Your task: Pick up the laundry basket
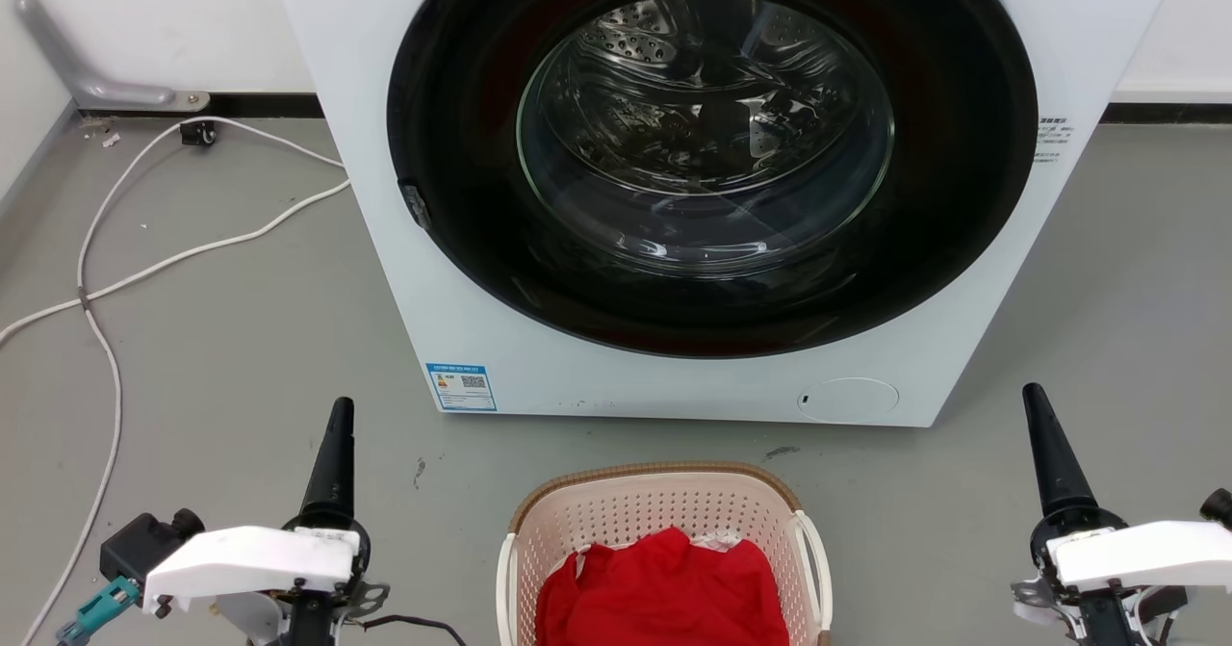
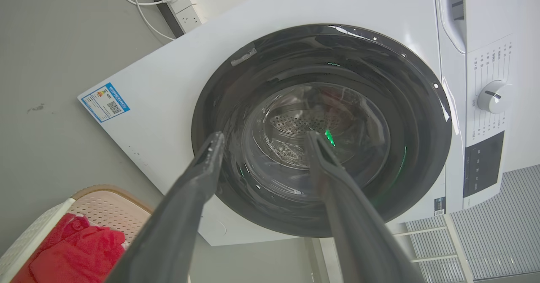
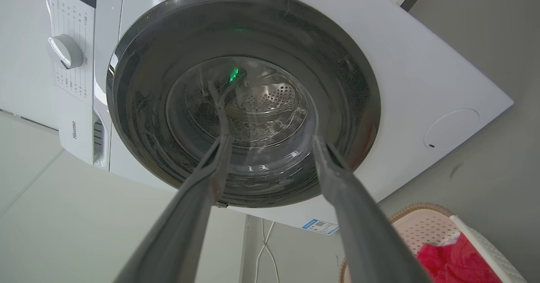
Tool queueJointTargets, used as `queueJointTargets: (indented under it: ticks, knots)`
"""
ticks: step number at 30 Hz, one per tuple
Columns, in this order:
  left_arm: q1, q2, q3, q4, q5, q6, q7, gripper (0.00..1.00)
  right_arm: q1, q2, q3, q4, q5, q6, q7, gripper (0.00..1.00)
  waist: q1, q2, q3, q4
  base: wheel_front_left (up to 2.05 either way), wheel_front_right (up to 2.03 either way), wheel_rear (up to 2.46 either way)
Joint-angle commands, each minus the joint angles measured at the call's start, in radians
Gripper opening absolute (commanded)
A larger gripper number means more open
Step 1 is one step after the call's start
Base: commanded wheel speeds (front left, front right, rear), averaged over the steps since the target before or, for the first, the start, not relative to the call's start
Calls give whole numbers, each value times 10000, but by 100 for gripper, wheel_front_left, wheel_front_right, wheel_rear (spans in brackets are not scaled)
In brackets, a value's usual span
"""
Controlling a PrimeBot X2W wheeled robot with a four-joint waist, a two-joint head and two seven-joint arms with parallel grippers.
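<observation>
The pale pink-beige perforated plastic laundry basket (image 1: 635, 506) is sitting on the grey floor (image 1: 241, 357) just before the white front-loading washing machine (image 1: 674, 391), carrying a red cloth (image 1: 664, 588). A white cable (image 1: 197, 252) is lying far left. Your left gripper (image 2: 265, 136) and right gripper (image 3: 272, 139) are hanging well apart from its sides, jaws released, with bare floor between.

Laundry corner: washing machine (image 1: 712, 184), bare floor (image 1: 221, 338)

White washing machine (image 1: 539, 376), glossy black door ring (image 1: 948, 193) | blue-and-white sticker (image 1: 461, 387) on its lower front | in front of the machine: pale pink-beige basket (image 1: 654, 513), dotted with holes, brown woven-look rim (image 1: 654, 471), white handles (image 1: 816, 550); red cloth (image 1: 664, 583) | grey floor (image 1: 212, 357) around the machine | white cable (image 1: 192, 256) left of the machine
</observation>
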Motion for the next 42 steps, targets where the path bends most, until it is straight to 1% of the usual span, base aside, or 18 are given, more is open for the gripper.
queueJointTargets:
  ticks: [1, 8, 9, 20, 29, 42]
  knots:
    - [-15, 24, -101, -282, 460, 69, -135, 100, 11, -25, 50, -291, -577, 0, -130, 100, 0, -1, 3, 1, 0, 0, 0]
    - [91, 26, -357, -510, 1715, 281, -398, 100, 155, -24, 245, -581, -2163, 0, -397, 100, 0, -1, 10, 1, 0, 0, 0]
    - [91, 26, -357, -510, 1715, 281, -398, 100, 155, -24, 245, -581, -2163, 0, -397, 100, 0, -1, 10, 1, 0, 0, 0]
    - [212, 27, -633, -827, 3381, 588, -780, 100, 406, -23, 398, -896, -4144, 1, -777, 100, 0, -1, 25, -7, 0, 0, 0]
    - [338, 28, -822, -998, 4525, 740, -1061, 100, 556, -22, 415, -1080, -5361, 0, -1060, 100, 0, -1, 38, -9, 0, 0, 0]
    - [497, 29, -999, -1159, 5946, 914, -1430, 100, 754, -21, 477, -1298, -6763, 0, -1421, 100, 0, -1, 65, -3, 0, 0, 0]
